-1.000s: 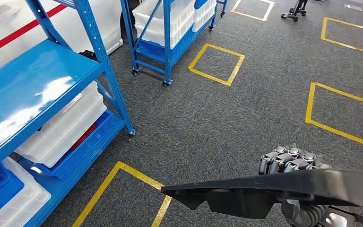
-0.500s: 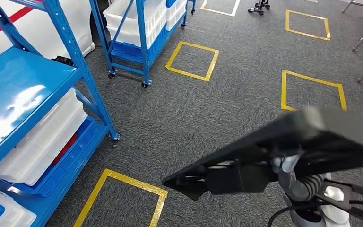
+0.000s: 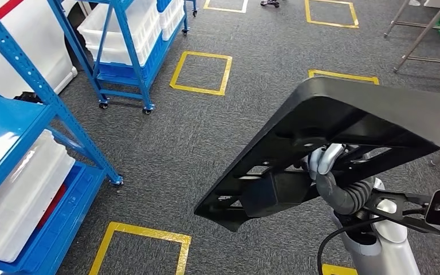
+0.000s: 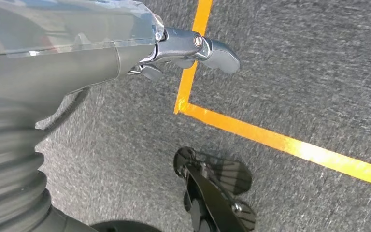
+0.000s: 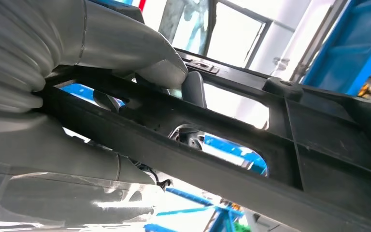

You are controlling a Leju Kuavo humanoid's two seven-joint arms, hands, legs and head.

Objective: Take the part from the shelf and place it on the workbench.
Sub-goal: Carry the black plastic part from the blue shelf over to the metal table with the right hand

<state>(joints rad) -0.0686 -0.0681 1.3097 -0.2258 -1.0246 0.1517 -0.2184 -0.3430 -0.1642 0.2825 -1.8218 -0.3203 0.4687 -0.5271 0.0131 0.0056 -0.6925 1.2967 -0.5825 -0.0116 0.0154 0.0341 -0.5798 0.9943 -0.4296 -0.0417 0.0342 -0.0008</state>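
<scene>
The part is a large flat black plastic panel with ribs and cut-outs on its underside. It is tilted, with one long edge raised high over the grey carpet, at the right of the head view. My right hand grips it from below, fingers hooked through an opening near its middle. In the right wrist view the thumb and fingers of my right hand close around a rib of the part. My left hand hangs over the carpet with its fingers apart and nothing in it.
A blue shelf stands at the left with white bins on its lower levels. A wheeled blue rack stands further back. Yellow tape squares mark the carpet. Metal table legs stand at the far right.
The camera has turned right, so the shelf has slid left. The part has tipped from nearly level to steeply tilted, with its far edge raised, still in my right hand.
</scene>
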